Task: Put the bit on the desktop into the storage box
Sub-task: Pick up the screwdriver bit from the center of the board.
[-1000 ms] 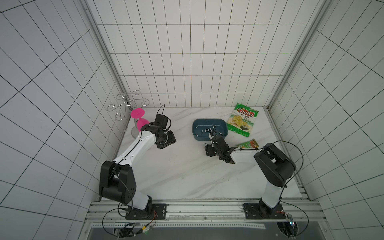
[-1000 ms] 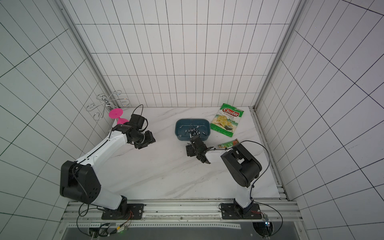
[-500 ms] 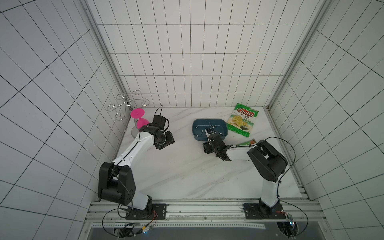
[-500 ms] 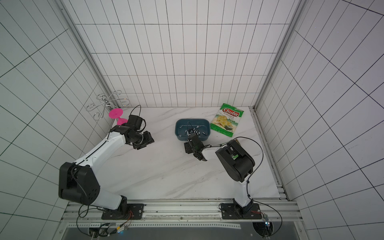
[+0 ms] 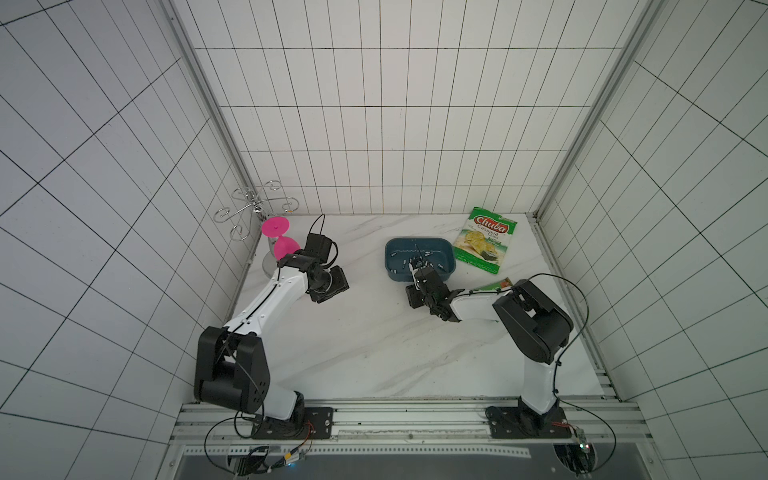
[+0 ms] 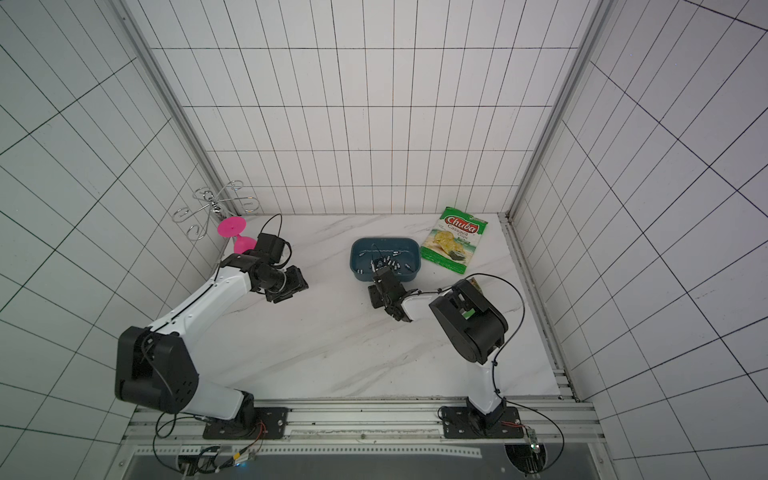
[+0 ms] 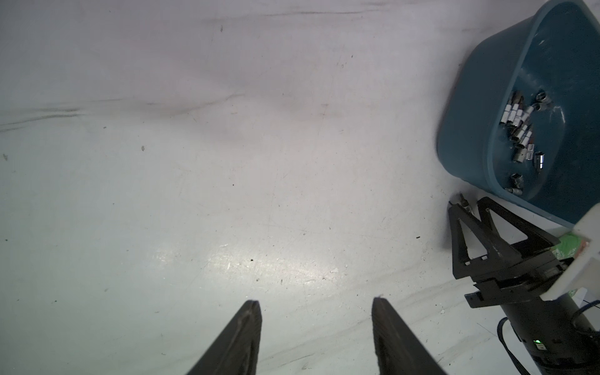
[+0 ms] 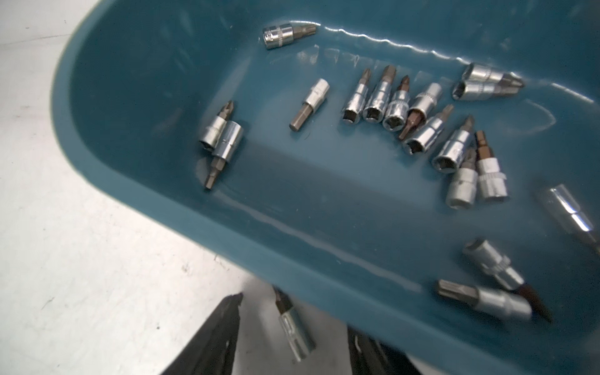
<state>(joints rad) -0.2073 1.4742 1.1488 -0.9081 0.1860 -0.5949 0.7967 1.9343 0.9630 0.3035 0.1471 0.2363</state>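
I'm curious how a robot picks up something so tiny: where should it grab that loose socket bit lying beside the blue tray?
Probably by its thick silver socket end, from above, a finger on each long side. The socket bit lies flat on the desktop, dark tip close to the storage box wall, leaving little room endwise. The right gripper straddles it, jaws open.

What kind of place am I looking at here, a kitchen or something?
Probably a robot test booth, not a kitchen: two arms mounted on a rail, white tiled walls around a table, and props like a box of bits.
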